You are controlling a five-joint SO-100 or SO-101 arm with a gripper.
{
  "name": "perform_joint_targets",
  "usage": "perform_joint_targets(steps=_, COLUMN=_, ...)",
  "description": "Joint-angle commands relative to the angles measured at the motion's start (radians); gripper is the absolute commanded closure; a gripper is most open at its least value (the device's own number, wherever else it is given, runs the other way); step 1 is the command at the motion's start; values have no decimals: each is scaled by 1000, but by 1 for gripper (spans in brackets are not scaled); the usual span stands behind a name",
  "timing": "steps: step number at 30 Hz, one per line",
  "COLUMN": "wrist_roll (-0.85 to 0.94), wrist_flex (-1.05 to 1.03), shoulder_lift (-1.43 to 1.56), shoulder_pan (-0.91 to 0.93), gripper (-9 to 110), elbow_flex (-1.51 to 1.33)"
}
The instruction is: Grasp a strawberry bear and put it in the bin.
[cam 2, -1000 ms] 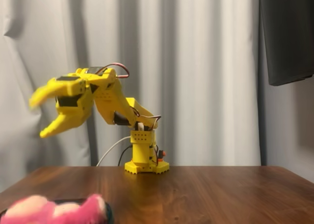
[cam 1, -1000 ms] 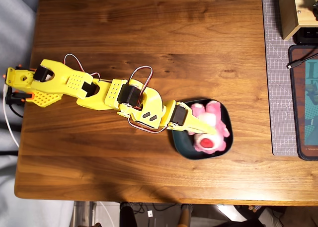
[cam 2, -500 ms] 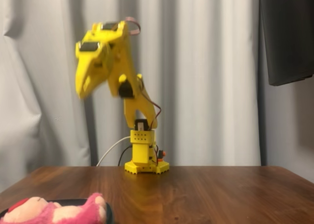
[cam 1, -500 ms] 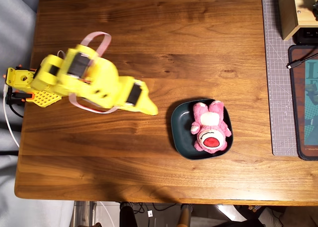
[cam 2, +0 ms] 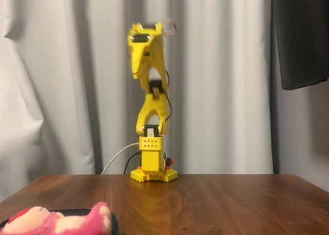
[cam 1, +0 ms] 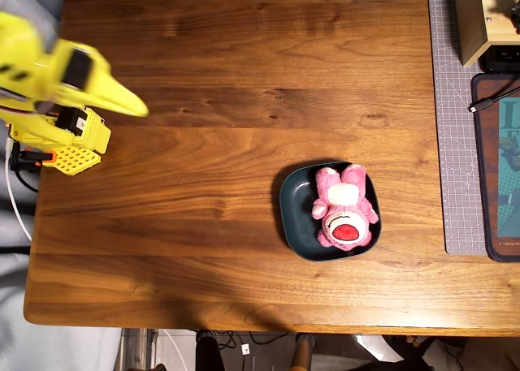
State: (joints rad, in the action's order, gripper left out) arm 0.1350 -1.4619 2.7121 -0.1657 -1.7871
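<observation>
The strawberry bear (cam 1: 344, 215) lies face up inside the bin (cam 1: 294, 211), its head toward the desk's (cam 1: 244, 79) front edge and its long axis running roughly front to back in the overhead view, so the placing looks done. The jaws (cam 1: 134, 109) sit far from the bin, up near the arm's base (cam 1: 69, 156), folded high above the desk; they appear pressed together and empty. The bear lies well apart from them, to their right and nearer the front edge.

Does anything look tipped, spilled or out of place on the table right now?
Nothing stands out. The strawberry bear lies on its back inside the bin, which sits flat on the table. The gripper is raised clear near the arm's base.
</observation>
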Motion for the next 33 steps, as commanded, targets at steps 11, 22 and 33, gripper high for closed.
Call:
perform_joint_targets(steps=11, wrist_roll=-17, wrist_flex=86, shoulder_lift=670, shoulder_pan=38, gripper=102, elbow_flex=-914)
perform_joint_targets(steps=22, wrist_roll=-18, wrist_flex=195, shoulder_lift=670, shoulder_pan=-3, gripper=102, elbow_flex=-1239)
perform_joint_targets(steps=33, wrist_roll=-17, wrist_flex=206, shoulder_lift=670, shoulder_pan=14, gripper=102, elbow_flex=-1272)
